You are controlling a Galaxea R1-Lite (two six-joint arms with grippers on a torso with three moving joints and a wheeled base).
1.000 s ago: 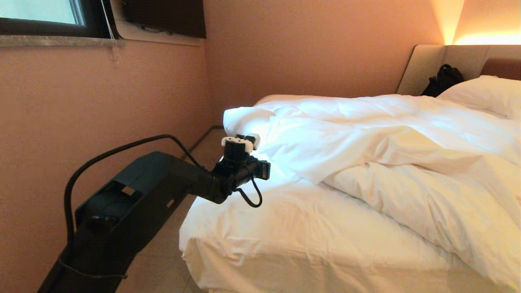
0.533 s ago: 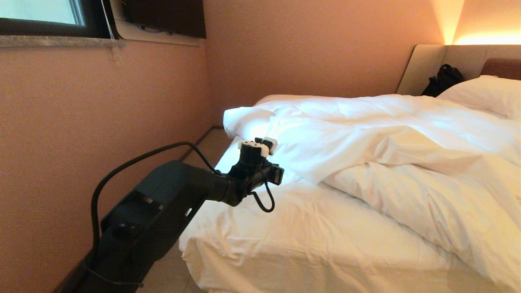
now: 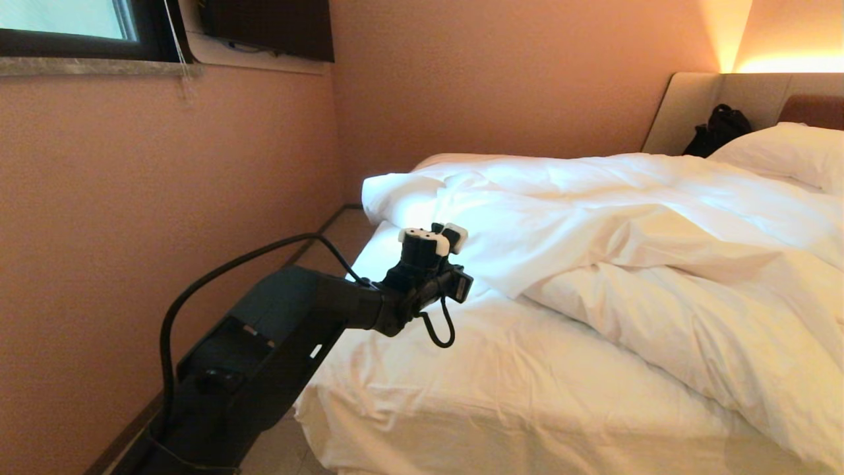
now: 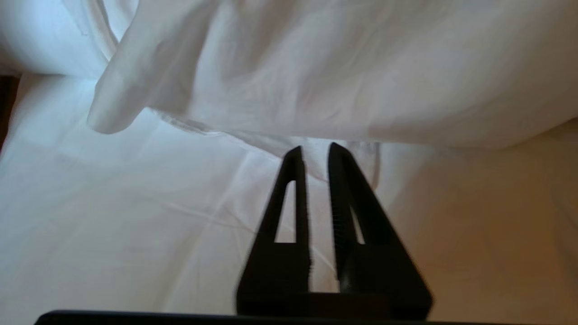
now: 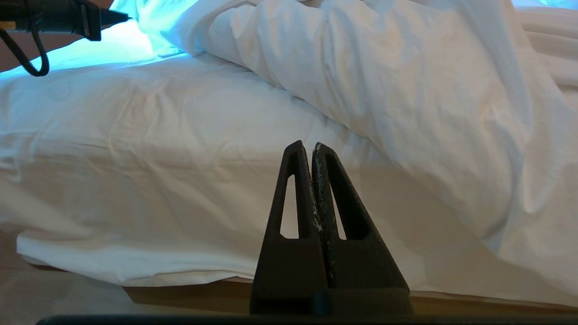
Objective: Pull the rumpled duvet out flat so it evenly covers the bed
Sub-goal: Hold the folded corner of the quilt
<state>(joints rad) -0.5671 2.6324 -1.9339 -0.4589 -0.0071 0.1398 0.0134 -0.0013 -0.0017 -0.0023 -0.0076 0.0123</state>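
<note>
The rumpled white duvet (image 3: 626,218) lies bunched across the far and right part of the bed (image 3: 501,376), leaving the near left stretch of white sheet bare. My left gripper (image 3: 433,236) hovers over the sheet at the duvet's near left edge. In the left wrist view it (image 4: 314,149) is open by a narrow gap with nothing between the fingers, its tips just short of the duvet's hem (image 4: 280,135). My right gripper (image 5: 311,146) is shut and empty, low at the bed's near side, facing the sheet and the duvet (image 5: 406,90).
A pink wall (image 3: 165,185) runs close along the bed's left side, with a narrow floor strip (image 3: 330,237) between. A pillow (image 3: 784,155) and a black bag (image 3: 719,128) sit by the beige headboard (image 3: 692,105). A window (image 3: 66,26) is up on the left.
My left arm has swung right over the sheet toward the duvet's edge. The right arm has stayed still.
</note>
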